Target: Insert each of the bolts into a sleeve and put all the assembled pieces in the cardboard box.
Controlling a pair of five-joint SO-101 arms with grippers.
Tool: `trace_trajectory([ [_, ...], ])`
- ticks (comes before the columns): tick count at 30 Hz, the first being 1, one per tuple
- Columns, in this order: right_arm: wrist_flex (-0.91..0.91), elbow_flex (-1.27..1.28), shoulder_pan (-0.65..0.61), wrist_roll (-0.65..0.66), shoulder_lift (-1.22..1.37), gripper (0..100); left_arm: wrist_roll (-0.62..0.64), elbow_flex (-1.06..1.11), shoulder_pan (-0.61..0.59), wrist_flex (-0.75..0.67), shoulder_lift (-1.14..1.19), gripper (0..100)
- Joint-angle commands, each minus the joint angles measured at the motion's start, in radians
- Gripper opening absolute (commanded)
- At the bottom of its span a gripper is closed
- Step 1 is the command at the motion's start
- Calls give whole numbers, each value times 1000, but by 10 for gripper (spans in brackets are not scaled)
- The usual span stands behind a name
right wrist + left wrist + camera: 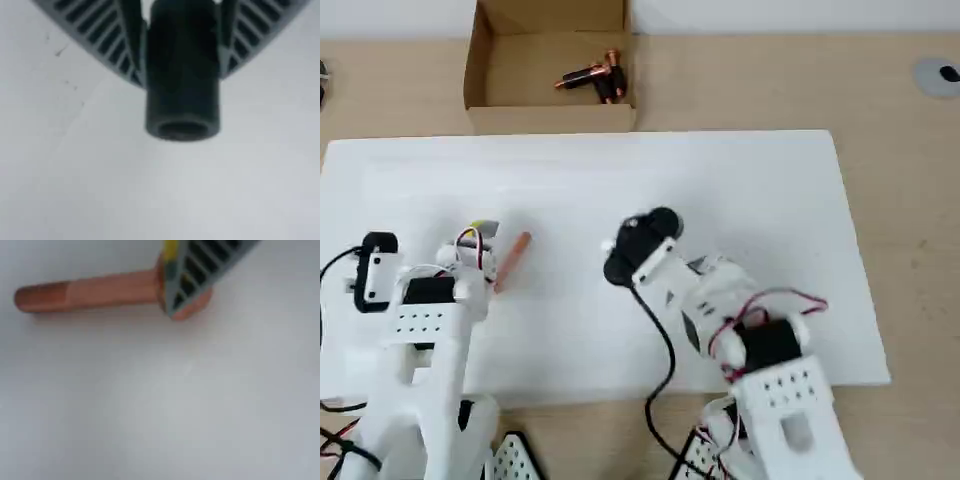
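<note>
A copper bolt (85, 292) lies flat on the white sheet (720, 180); in the high view the bolt (510, 260) sits left of the middle. My left gripper (483, 247) is down at the bolt's head, open, with one ribbed finger (200, 265) resting against the head. My right gripper (182, 75) is shut on a dark sleeve (182, 115), whose hollow end sticks out past the fingertips just above the sheet. In the high view the right gripper (620, 262) stands near the sheet's middle. The cardboard box (480, 70) at the back holds assembled pieces (595, 76).
The white sheet covers most of the wooden table (900, 200). Between the two grippers lies a bare strip of sheet. Both arm bases and their cables (665, 380) crowd the front edge. A grey round object (935, 76) sits at the far right.
</note>
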Motion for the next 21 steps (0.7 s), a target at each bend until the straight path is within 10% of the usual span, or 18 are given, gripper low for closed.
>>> trace_trajectory([
  [1,0,-197,-16,-28,231,10,107,-77,34,-11,-16,325],
  [14,-3,-584,-137,-101,713,10,157,-310,-52,318,-15,326],
  [21,6,-705,-137,-103,783,10,153,-195,-26,135,-12,326],
])
